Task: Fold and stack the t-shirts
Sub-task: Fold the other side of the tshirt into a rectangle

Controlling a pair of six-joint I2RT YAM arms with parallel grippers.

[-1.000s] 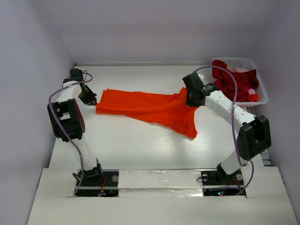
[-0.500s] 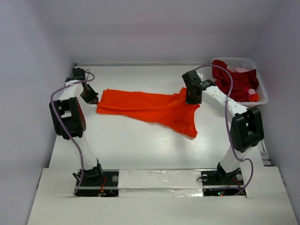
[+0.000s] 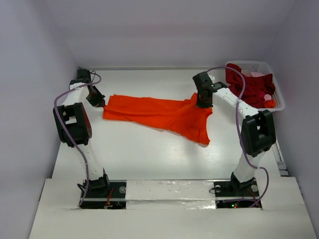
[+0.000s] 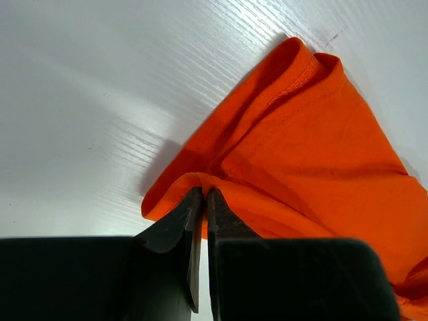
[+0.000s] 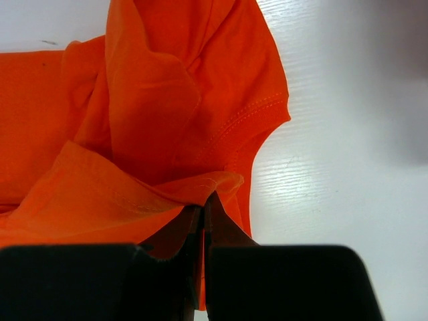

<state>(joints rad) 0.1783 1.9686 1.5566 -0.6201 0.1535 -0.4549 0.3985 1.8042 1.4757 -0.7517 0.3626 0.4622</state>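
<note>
Spreading step: left end effector [image 4: 202, 192] and right end effector [image 5: 202, 199] each pinch shut on the orange t-shirt [image 3: 159, 114] — next, likely stretch it flat.

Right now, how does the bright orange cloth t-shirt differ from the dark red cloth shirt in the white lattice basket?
Place: orange t-shirt lies on the white table; dark red shirt sits in the basket.
Pose: orange is stretched wide; dark red is bunched up.
Grip: left claw and right claw pinch the orange one's ends; nothing holds the dark red one.
Neither is neatly folded.
</note>
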